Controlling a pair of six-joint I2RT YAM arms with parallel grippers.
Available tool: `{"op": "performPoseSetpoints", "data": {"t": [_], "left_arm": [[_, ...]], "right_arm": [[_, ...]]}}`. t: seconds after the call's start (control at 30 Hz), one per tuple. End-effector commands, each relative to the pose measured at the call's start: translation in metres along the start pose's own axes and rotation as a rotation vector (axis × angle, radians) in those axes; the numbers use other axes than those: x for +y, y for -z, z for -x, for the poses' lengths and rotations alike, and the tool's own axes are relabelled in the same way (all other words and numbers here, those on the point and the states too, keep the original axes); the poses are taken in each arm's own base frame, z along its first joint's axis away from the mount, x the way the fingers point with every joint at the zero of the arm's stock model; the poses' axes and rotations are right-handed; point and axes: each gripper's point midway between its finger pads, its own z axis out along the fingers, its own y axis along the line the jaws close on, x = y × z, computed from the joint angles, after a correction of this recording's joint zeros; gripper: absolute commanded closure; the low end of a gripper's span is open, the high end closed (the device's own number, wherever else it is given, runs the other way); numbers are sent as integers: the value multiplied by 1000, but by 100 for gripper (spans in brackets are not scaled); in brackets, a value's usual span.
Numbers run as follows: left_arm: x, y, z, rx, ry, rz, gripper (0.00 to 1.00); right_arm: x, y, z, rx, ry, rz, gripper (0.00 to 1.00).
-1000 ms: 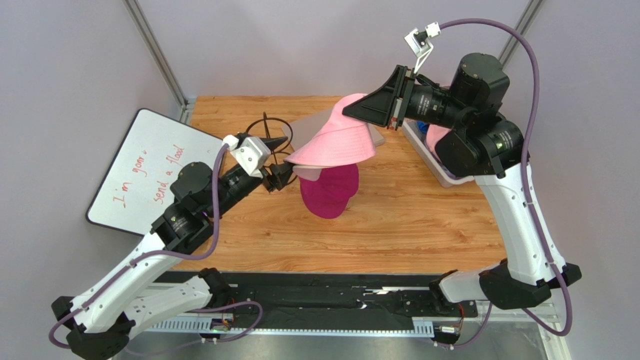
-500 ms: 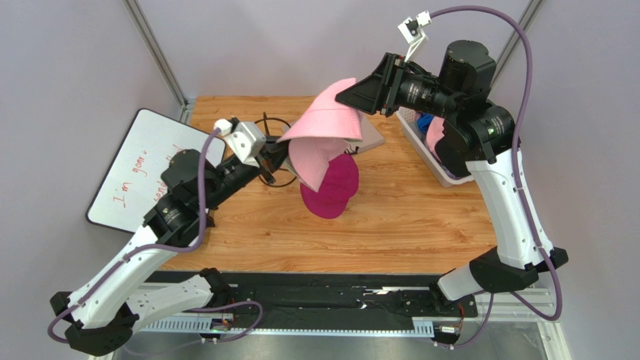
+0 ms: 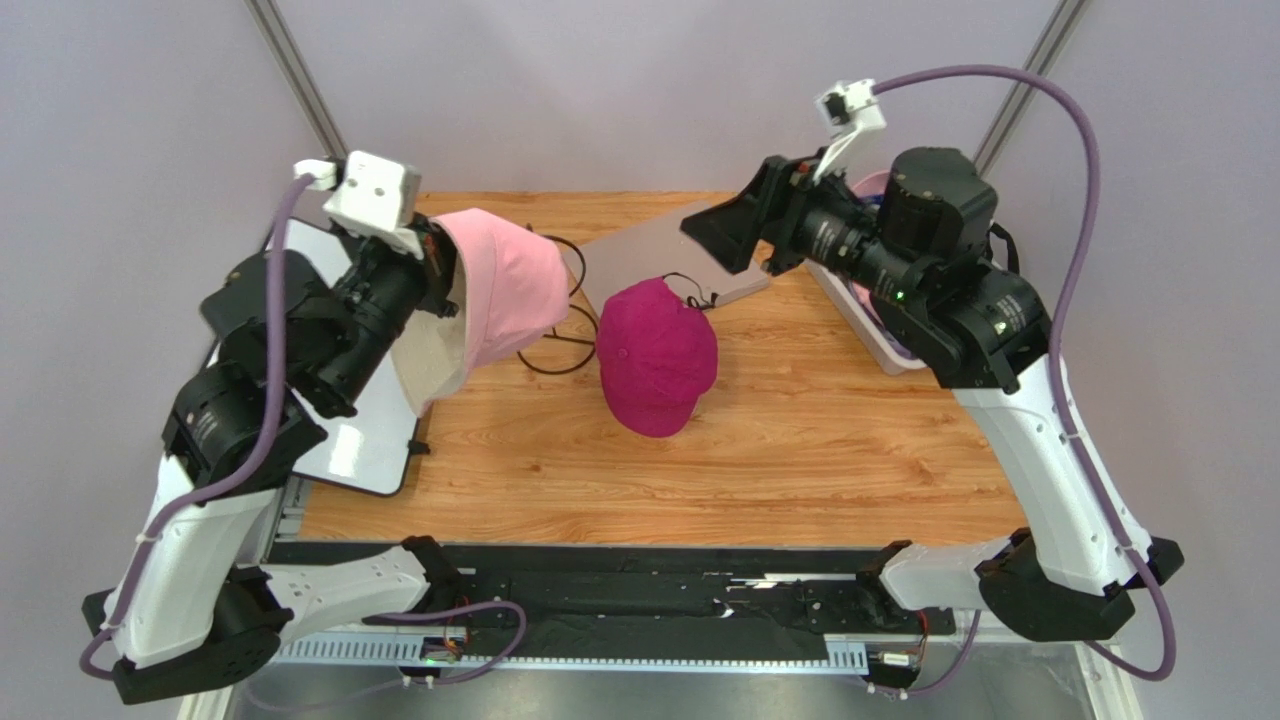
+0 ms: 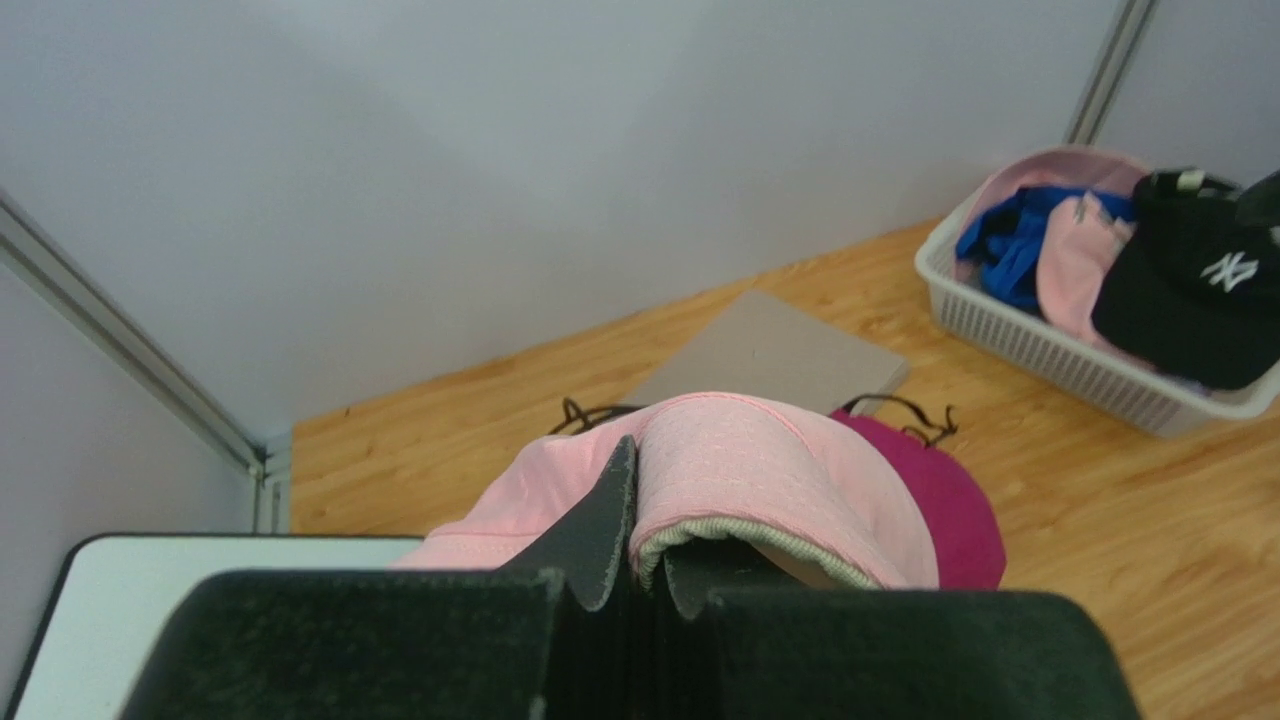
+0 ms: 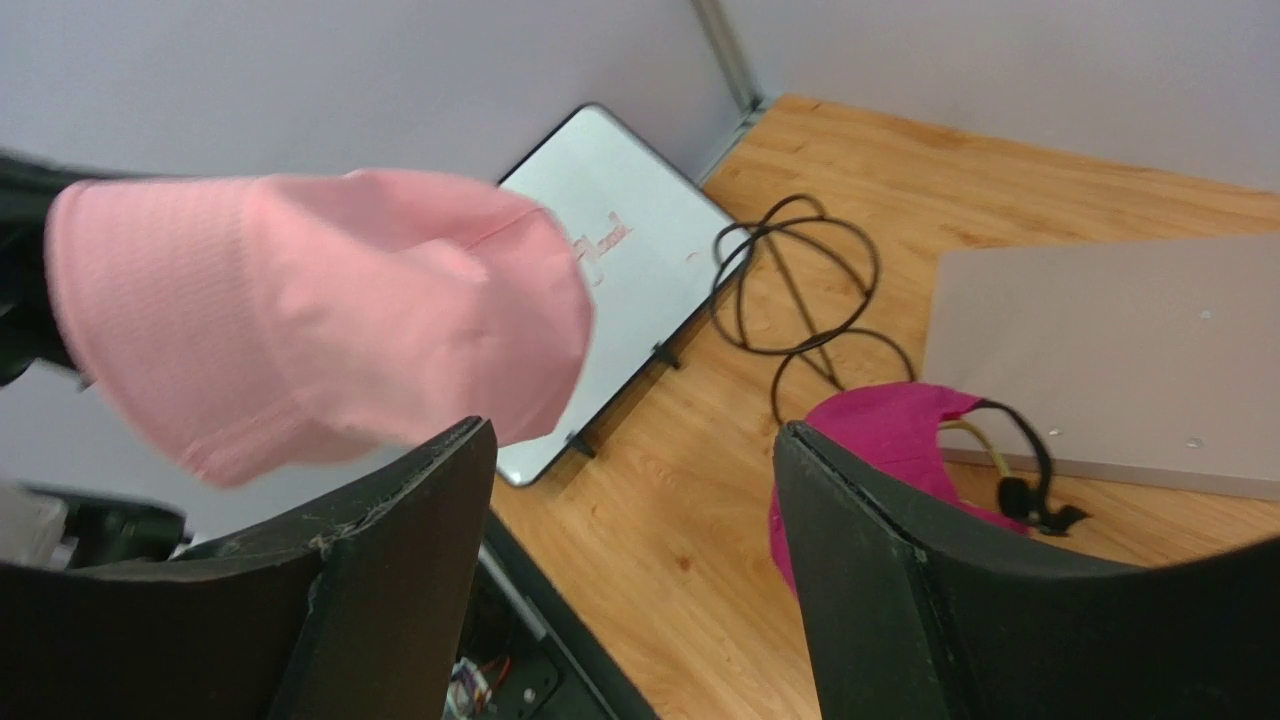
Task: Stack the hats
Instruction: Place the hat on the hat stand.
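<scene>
My left gripper (image 3: 445,285) is shut on the brim of a pink bucket hat (image 3: 507,291), held in the air over the table's left side. In the left wrist view the brim is pinched between the jaws of the left gripper (image 4: 649,518), and the pink bucket hat (image 4: 781,473) drapes forward. A magenta cap (image 3: 657,357) sits at the table's middle beside a wire frame. My right gripper (image 3: 730,233) hangs open and empty above and right of it. From the right wrist, the right gripper (image 5: 631,435) shows wide jaws, the pink hat (image 5: 316,315) far left, the magenta cap (image 5: 887,450) below.
A white mesh basket (image 4: 1052,360) at the right holds a black cap (image 4: 1202,285), a blue hat (image 4: 1022,240) and pink fabric. A grey board (image 4: 766,353) lies at the back. A black wire frame (image 5: 796,285) and a whiteboard (image 5: 616,270) lie on the left.
The right gripper opened and let go of the pink hat. The left gripper shut on the hat's brim and carried it up and left, uncovering the magenta cap.
</scene>
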Motion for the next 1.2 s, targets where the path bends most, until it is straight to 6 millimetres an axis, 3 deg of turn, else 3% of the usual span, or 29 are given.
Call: {"op": "performPoseSetpoints", "data": {"t": [0.0, 0.13, 0.3, 0.47, 0.6, 0.77, 0.93, 1.17], "left_arm": [[1, -15, -31, 90, -135, 30, 100], [-9, -22, -42, 85, -182, -28, 100], [-22, -8, -26, -46, -162, -171, 100], [-38, 10, -25, -156, -289, -318, 100], [-39, 35, -24, -233, -353, -371, 100], [-47, 53, -30, -229, -401, -456, 100], [-53, 76, -22, -269, -400, -530, 100], [-57, 101, -6, -339, -372, -585, 100]], "right_arm": [[20, -22, -14, 11, 84, 92, 26], [50, -31, -46, 87, 127, 349, 26], [31, -48, -65, 112, 210, 321, 28], [24, -49, -60, 93, 196, 313, 32], [30, -38, -57, 90, 195, 376, 32], [43, -25, -82, 141, 233, 563, 32], [56, -4, -108, 178, 255, 742, 33], [58, 20, -129, 153, 302, 809, 34]]}}
